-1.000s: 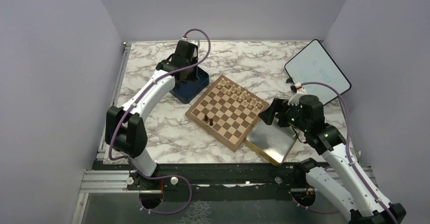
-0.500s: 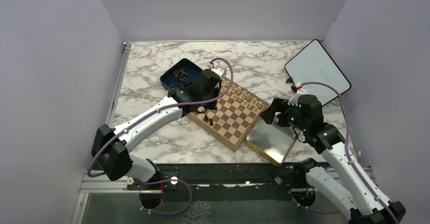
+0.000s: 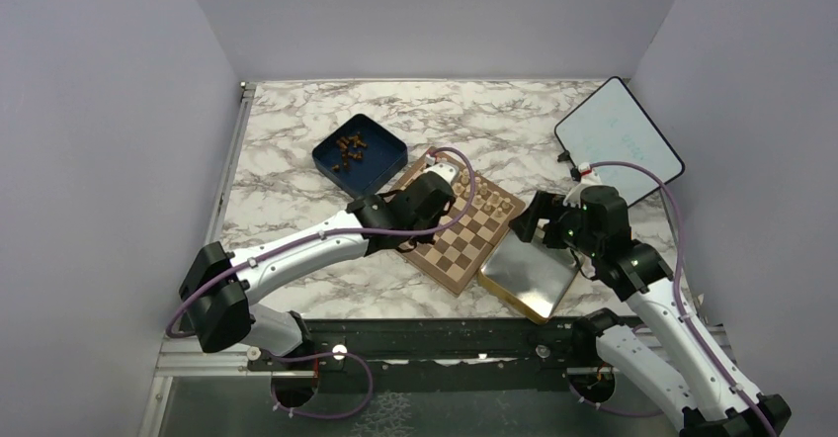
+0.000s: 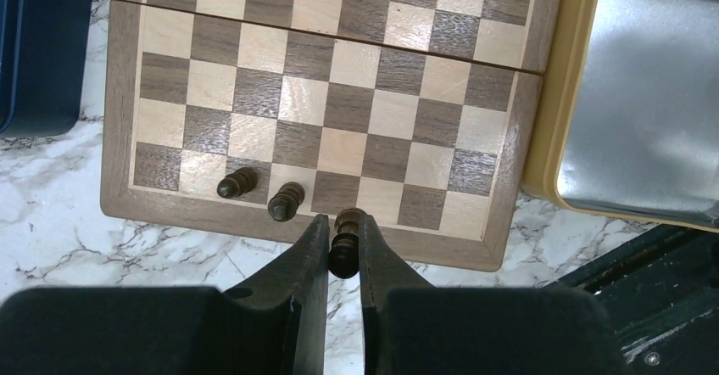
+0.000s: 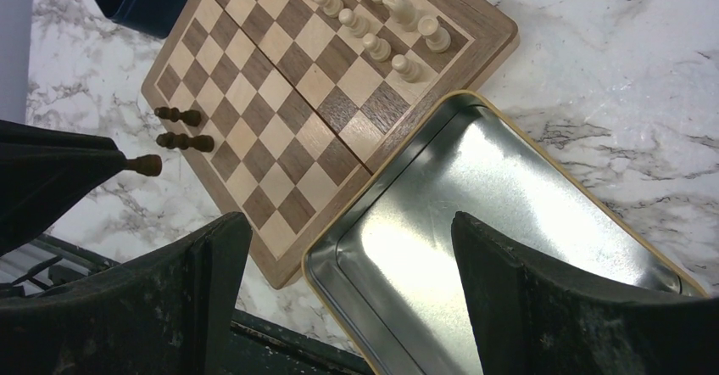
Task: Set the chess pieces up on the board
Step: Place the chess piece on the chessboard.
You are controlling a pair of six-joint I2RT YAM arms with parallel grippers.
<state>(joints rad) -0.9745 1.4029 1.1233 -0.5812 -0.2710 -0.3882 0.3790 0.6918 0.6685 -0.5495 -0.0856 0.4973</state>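
Dark brown wood sits between the tips of my left claw: one dark chessman, pinched at the near border of the board. Two more dark chessmen stand side by side on the board's nearest row, just left of it. Pale chessmen crowd the far edge; I cannot count them surely. My right claw hangs spread wide, holding nothing, above one gold-rimmed tray. One blue box holds a heap of brown bits, too small to count.
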